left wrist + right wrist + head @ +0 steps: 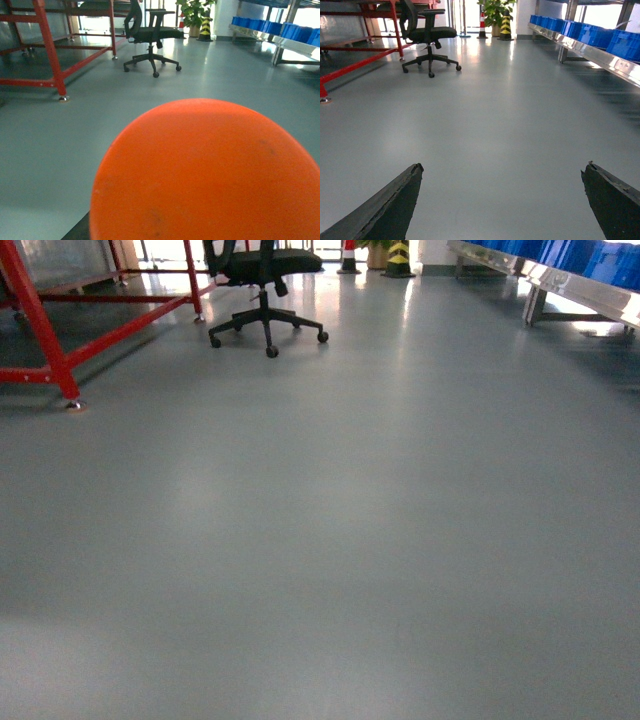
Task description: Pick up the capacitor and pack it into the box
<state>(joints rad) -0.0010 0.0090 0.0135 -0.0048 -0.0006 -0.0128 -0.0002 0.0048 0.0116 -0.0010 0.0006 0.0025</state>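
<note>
A big round orange object, the capacitor (pixel 210 170), fills the lower half of the left wrist view, hanging above the grey floor. My left gripper (pixel 195 227) is shut on it. Only a dark sliver of one finger (pixel 75 231) shows at its lower left; the rest of the jaws is hidden behind it. In the right wrist view my right gripper (pixel 505 166) stands open, its two dark fingers wide apart over bare floor with nothing between them. The box is out of view. Neither gripper shows in the head view.
A red metal frame (pixel 45 335) stands at the far left and a black office chair (pixel 262 285) beyond it. A steel rack with blue bins (pixel 592 35) runs along the right. A striped cone (pixel 505 25) and a plant (pixel 492 10) are at the back.
</note>
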